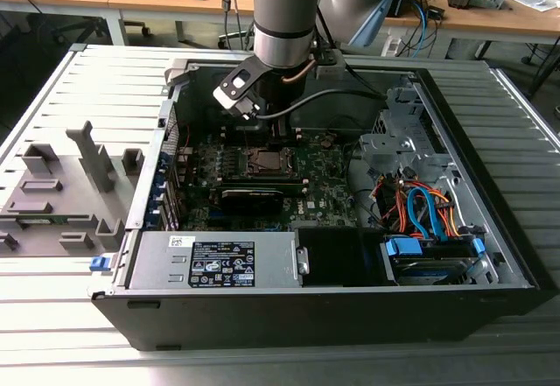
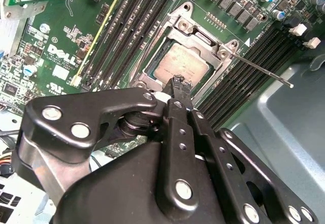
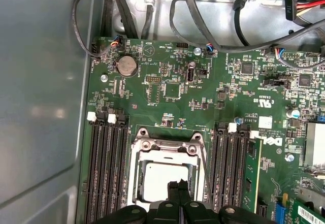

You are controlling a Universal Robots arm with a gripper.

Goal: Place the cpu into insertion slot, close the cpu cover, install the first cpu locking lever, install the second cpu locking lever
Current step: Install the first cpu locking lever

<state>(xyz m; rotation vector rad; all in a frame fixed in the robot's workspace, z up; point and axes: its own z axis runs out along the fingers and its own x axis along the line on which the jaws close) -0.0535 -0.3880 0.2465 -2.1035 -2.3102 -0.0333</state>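
An open computer case (image 1: 262,320) lies on its side on a grey slatted worktop (image 1: 52,97), and a robot arm reaches down into it. The gripper (image 1: 273,134) hangs just above the processor socket on the green motherboard (image 3: 172,97). In both wrist views its jaws are pressed together with nothing between them, the black tips (image 2: 177,84) sitting at the near edge of the socket, touching it or just above; which of the two cannot be told. The cpu (image 2: 182,64) already lies flat in the insertion slot (image 2: 161,36), silvery face up. The cpu cover (image 2: 200,37) appears to be folded down around it, the chip showing through its window. A thin locking lever (image 2: 264,71) juts out free over the black memory slots (image 2: 127,26), not yet latched. The work seems to stand between closing the cover and securing the first lever, a step that calls for a steady, well-aimed push on a thin rod. White lettering and a logo are printed on the board, and a black sticker (image 1: 223,263) with dense white print sits on the power supply.
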